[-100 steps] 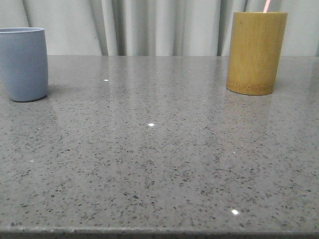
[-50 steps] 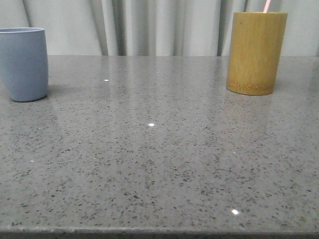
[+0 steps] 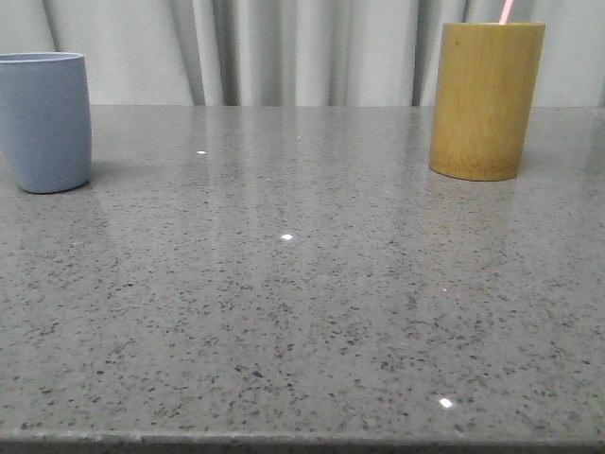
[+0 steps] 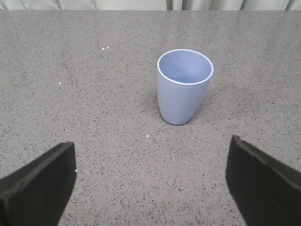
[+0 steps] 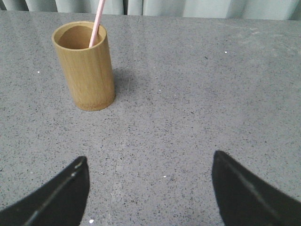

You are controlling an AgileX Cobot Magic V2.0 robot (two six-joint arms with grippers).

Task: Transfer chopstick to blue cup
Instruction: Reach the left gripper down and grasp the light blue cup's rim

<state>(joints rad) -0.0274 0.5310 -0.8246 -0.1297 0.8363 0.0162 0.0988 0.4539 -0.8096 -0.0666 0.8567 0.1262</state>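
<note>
The blue cup [image 3: 44, 121] stands upright and empty at the far left of the grey stone table; it also shows in the left wrist view [image 4: 183, 86]. A pale pink chopstick [image 5: 97, 22] stands in the tan bamboo holder [image 5: 86, 66] at the far right, its tip showing in the front view [image 3: 507, 11] above the holder [image 3: 485, 99]. My left gripper [image 4: 151, 162] is open and empty, well short of the cup. My right gripper [image 5: 149, 172] is open and empty, well short of the holder. Neither gripper shows in the front view.
The speckled grey table [image 3: 302, 284] runs to a front edge at the bottom of the front view. Grey curtains [image 3: 302, 47] hang behind the table's far edge.
</note>
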